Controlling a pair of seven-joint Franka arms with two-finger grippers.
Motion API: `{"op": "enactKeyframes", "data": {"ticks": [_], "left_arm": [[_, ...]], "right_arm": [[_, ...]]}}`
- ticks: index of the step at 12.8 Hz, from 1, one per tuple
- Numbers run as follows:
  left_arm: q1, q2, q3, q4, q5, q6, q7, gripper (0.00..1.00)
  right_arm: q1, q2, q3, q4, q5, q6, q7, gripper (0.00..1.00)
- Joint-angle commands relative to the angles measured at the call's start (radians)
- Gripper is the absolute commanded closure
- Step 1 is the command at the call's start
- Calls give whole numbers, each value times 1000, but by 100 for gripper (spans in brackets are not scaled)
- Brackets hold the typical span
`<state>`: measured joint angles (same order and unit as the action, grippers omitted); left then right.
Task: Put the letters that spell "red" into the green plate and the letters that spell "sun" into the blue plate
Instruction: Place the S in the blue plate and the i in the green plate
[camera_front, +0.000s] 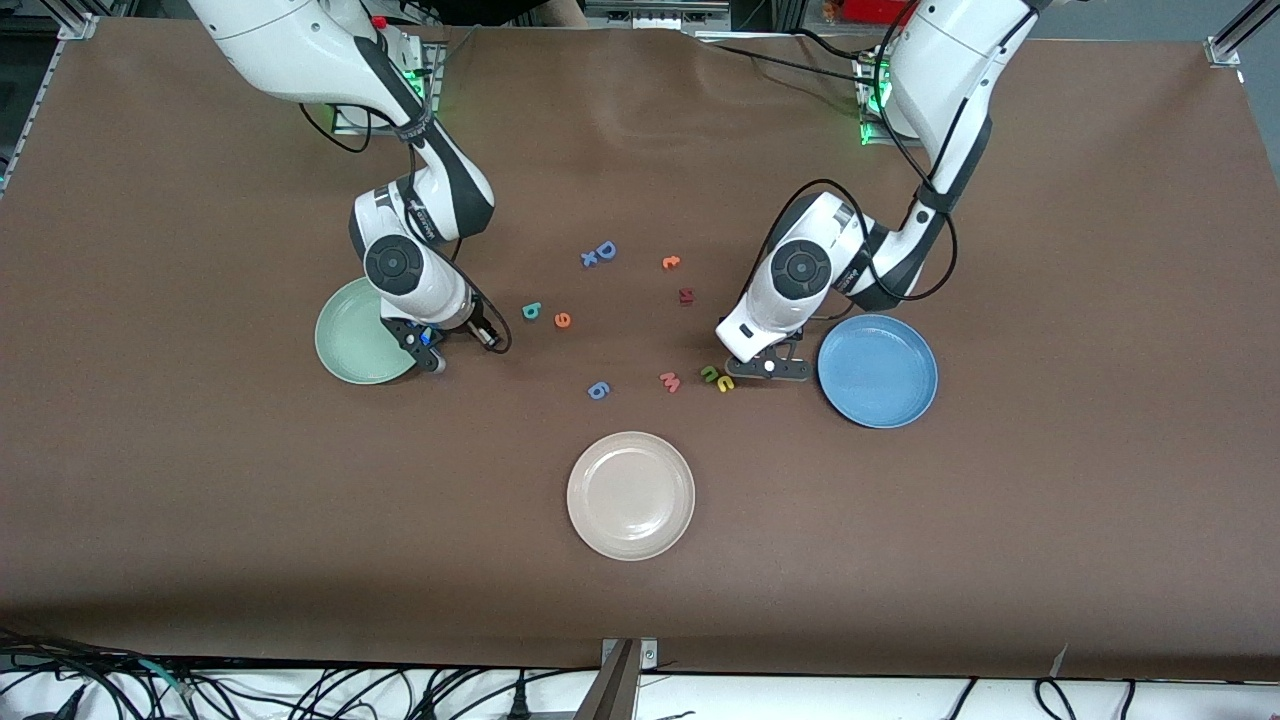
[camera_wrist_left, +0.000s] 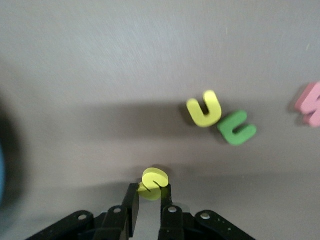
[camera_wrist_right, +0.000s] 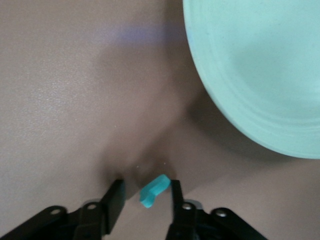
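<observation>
My left gripper (camera_wrist_left: 149, 189) (camera_front: 765, 366) is shut on the yellow "s" (camera_wrist_left: 152, 184), low at the tabletop beside the blue plate (camera_front: 877, 370). The yellow arch (camera_wrist_left: 205, 110) (camera_front: 725, 383) and the green arch (camera_wrist_left: 237, 128) (camera_front: 711, 374) lie side by side close to it. My right gripper (camera_wrist_right: 146, 185) (camera_front: 437, 360) is down beside the green plate (camera_wrist_right: 260, 70) (camera_front: 345, 335). Its jaws stand open around the teal "r" (camera_wrist_right: 154, 191), which touches one finger with a gap to the other. The teal "d" (camera_front: 531, 311) and the orange "e" (camera_front: 562, 320) lie on the table between the arms.
A cream plate (camera_front: 631, 494) sits nearest the front camera. A pink "w" (camera_front: 670, 381) (camera_wrist_left: 310, 102) and a blue "6" (camera_front: 598, 390) lie mid-table. Farther from the camera are a blue "D" (camera_front: 605, 250), a small orange letter (camera_front: 671, 262) and a dark red one (camera_front: 686, 296).
</observation>
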<state>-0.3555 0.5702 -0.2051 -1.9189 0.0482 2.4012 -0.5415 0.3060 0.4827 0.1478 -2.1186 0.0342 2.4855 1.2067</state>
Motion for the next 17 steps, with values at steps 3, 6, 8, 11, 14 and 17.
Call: {"op": "enactKeyframes", "data": {"ticks": [3,6,8,11,14,17], "left_arm": [[81,-38,-3,95,19,-196,130,96],[196,-62,-13,98,18,-247,343,96],[256,-62,-16,90,18,-260,446,96],[283,-50,-16,83,18,-260,479,96],[293,-20,-16,83,18,-258,479,93],[299,-1,-16,84,18,-257,479,63]], "right_arm": [[8,13,-5,-4,-14,1,-3,64],[8,13,-7,-6,-14,1,-3,71],[8,14,-5,-6,-14,1,-4,79],[8,14,-5,-6,-14,1,-4,83],[8,14,-5,-6,-14,0,-4,91],[5,7,-7,-4,-14,-2,-18,95]]}}
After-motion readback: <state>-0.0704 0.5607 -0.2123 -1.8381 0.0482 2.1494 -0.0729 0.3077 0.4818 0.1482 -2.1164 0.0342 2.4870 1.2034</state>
